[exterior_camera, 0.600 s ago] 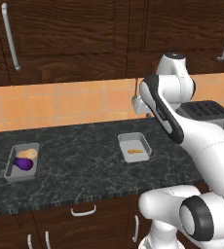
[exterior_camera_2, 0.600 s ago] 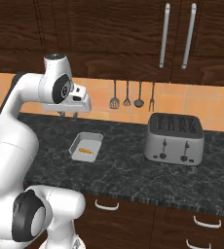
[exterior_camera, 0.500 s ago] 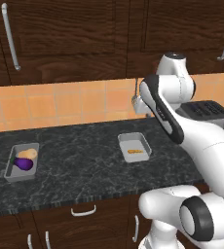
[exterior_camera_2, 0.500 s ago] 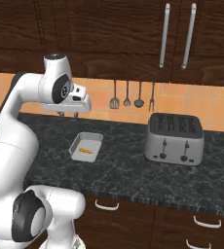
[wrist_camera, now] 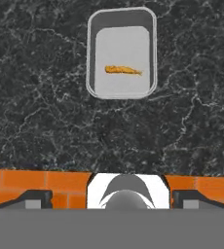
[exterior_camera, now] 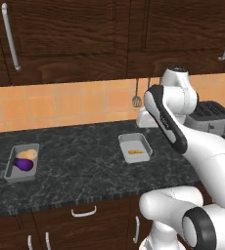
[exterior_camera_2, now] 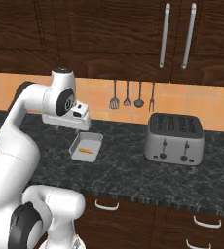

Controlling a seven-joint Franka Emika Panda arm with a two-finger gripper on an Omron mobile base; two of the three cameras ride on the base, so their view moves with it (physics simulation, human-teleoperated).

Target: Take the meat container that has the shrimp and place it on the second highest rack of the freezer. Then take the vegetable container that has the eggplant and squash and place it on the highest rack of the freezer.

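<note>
meat container (wrist_camera: 121, 53) with the shrimp (wrist_camera: 123, 70) sits flat on the counter (wrist_camera: 46, 112), untouched | gripper (wrist_camera: 112, 197) hovers above, jaws wide, nothing held | risk imo: pinching a thin rim off-centre tips it, shrimp slides | veg tray (exterior_camera: 21, 162) well apart

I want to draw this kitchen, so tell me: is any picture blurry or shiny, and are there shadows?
Left base view: sharp all over, soft even light, only a faint shadow inside the tray with the shrimp. Right base view: just as crisp, with a mild sheen on the toaster. Hand view: the counter marbling looks a little soft, no glare.
</note>
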